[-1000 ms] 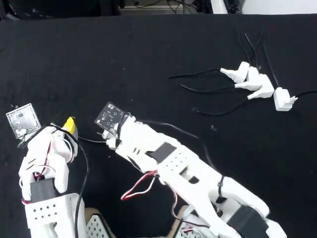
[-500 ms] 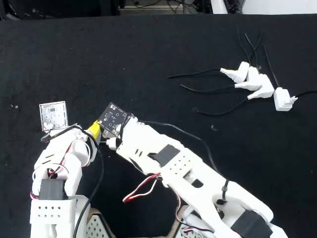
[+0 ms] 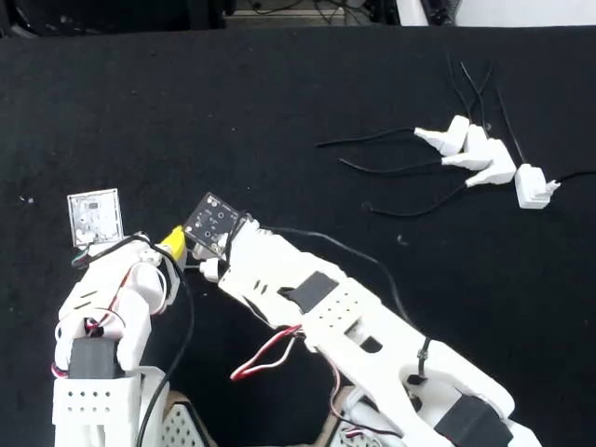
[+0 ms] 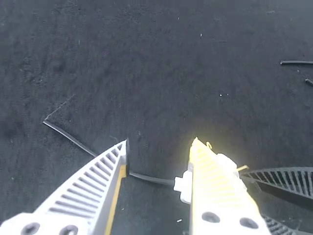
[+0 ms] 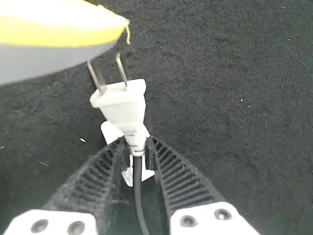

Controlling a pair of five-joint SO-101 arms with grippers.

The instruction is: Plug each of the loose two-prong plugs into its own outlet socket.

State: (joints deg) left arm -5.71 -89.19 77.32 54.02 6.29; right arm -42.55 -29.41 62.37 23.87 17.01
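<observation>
— Since one second ago, the left arm has swung in toward the right one. The left gripper [image 4: 159, 147] is now just beside the plug [image 5: 120, 105], with its yellow finger [image 5: 58, 32] close to the prongs [image 5: 107, 73]. I cannot tell if they touch.
— Does it hold something?
— No. Its jaws stand apart with nothing between them. The right gripper [image 5: 134, 141] is closed on the plug, at the narrow neck where the cord [image 5: 137, 196] comes out. The plug is between the two arms, at the near left part of the black cloth [image 3: 279, 112].
— How will it handle, do you think?
— Light, I believe. The body is hard, smooth white plastic, so it can slip. The prongs are thin flat metal and probably bend if pushed askew. The cord is thin and soft, and should pull only a little.
— Where to take it?
— On the flat sides of the body, I would say. At the neck it may turn. The other plugs [image 3: 477, 152] lie close together, beside a white block [image 3: 529, 186].
</observation>
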